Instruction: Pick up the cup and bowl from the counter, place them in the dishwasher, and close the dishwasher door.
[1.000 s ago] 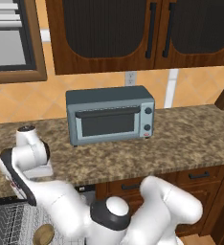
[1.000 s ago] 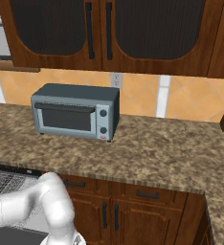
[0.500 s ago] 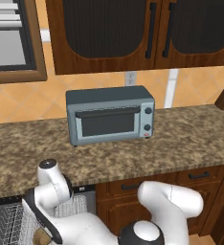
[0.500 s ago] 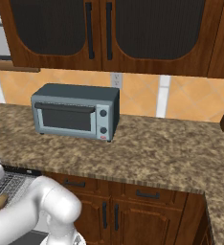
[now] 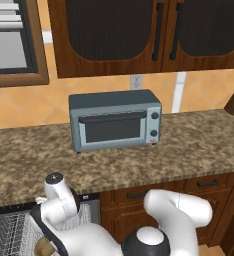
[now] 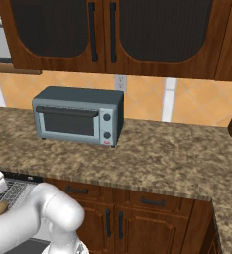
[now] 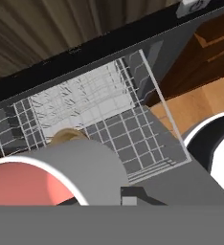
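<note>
Our gripper is clamped on the cup, which blocks most of its fingers from sight, above the dishwasher rack. The bowl peeks out behind the cup's rim, lying in the rack. The toaster oven stands on the counter.

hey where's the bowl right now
The bowl sits on the white wire rack inside the open dishwasher, seen in the hand view just beyond the cup. In the left base view it shows tan at the bottom left, beside the arm.

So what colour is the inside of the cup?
Red-pink inside the cup, clearest in the hand view.
</note>
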You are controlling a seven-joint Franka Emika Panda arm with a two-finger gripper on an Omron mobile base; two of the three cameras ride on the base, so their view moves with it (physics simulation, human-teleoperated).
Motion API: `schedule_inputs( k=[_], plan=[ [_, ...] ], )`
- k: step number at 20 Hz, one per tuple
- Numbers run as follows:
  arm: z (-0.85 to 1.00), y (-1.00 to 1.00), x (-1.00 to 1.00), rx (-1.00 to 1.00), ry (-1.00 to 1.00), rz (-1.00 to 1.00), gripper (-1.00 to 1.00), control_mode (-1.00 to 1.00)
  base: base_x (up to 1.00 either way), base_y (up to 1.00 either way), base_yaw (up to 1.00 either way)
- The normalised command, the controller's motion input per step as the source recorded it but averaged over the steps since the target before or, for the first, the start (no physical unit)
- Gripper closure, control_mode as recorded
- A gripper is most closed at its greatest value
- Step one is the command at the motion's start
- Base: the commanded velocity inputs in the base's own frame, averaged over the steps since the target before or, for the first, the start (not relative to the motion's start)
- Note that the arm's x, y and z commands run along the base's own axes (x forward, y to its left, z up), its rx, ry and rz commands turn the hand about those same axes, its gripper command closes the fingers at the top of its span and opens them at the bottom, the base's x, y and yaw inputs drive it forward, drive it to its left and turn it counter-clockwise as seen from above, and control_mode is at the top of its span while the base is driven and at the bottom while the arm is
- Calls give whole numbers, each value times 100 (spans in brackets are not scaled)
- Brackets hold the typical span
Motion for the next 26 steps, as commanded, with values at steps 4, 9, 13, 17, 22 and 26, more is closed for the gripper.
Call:
schedule_inputs(
  k=[4, 9, 13, 17, 22, 26],
  plan=[
    [-28, -17, 6, -5, 0, -3, 100, -100, 0, 0, 0],
    [-39, -11, 5, -8, 6, -2, 100, -100, 0, 0, 0],
    [-74, -1, 20, -8, 4, 0, 100, -100, 0, 0, 0],
    [-93, 0, 34, -5, 0, 0, 100, -100, 0, 0, 0],
    [-80, 0, 34, -2, -1, 0, 100, -100, 0, 0, 0],
    [-84, 0, 29, -1, -2, 0, 100, -100, 0, 0, 0]
  ],
)
